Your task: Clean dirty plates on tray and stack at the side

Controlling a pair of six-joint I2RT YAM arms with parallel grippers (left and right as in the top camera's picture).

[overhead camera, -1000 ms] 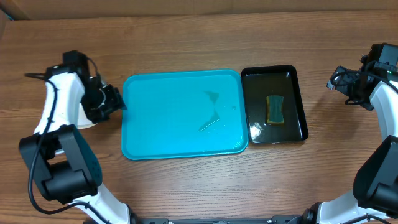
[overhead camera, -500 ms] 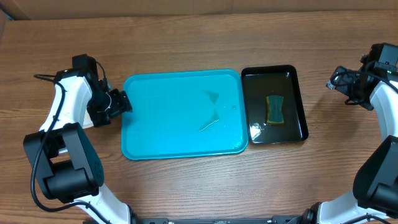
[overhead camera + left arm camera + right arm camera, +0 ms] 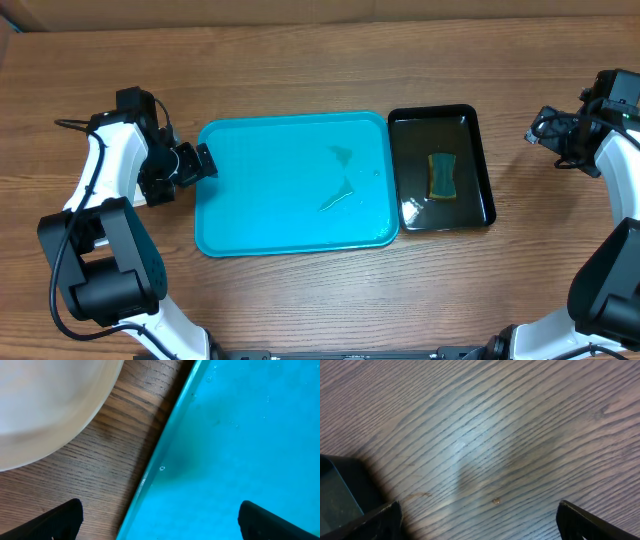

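While the left pincer [image 3: 203, 162] hangs spread and empty over the rim of the tray [image 3: 290, 140], the plate [image 3: 40, 405] lies just beyond on the bench [image 3: 115, 435], leftward, nearest that arm.

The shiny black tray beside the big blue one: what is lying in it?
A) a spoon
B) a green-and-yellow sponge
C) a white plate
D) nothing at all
B: the overhead view shows a small rectangular green-and-yellow sponge lying in the middle of the glossy black rectangular tray, with no plate or spoon in it.
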